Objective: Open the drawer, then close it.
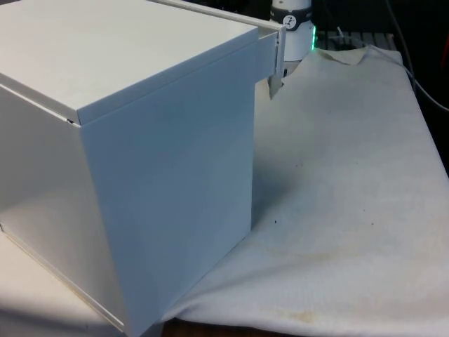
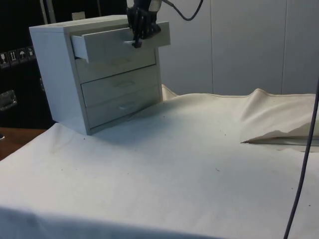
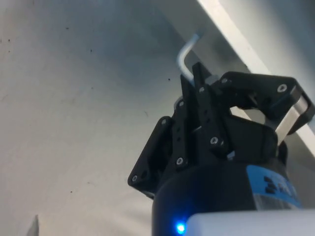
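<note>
The white chest of drawers stands on the cloth-covered surface, with its back and side to the front view. Its top drawer is pulled partly out above three closed ones, and the black tool is clenched on that drawer's metal handle

The setting is a laboratory or test bench, not a home. A table is covered with a loose, wrinkled, stained white cloth. Black cables hang across the side view. Plain pale wall panels stand behind the table. 1 white chest of drawers stands alone as a test item.
</note>
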{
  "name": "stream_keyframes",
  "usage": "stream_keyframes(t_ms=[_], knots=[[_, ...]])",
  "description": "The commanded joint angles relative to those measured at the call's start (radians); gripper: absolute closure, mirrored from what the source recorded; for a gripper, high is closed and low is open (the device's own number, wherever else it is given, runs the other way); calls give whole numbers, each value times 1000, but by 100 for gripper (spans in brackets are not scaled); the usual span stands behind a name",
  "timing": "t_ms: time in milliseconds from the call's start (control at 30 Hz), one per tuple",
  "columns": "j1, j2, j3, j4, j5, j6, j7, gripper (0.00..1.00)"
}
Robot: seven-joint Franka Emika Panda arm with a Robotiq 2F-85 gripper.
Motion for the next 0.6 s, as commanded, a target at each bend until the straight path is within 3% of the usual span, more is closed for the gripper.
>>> stream_keyframes(t_ms=[0, 167, 200, 233, 467, 500, 533, 567], knots=[[-3, -24, 15, -18, -42, -8, 30, 100], [-6, -47, 16, -37, -44, -9, 25, 100], [0, -19, 3, -17, -4, 0, 0, 100], [-6, -50, 16, -40, -44, -9, 24, 100], [-15, -83, 11, -71, -46, -5, 10, 100], [-1, -50, 4, -46, -5, -1, -3, 100], [-16, -88, 10, -76, -46, -5, 8, 100], [-17, -92, 10, -80, -46, -5, 6, 100]])
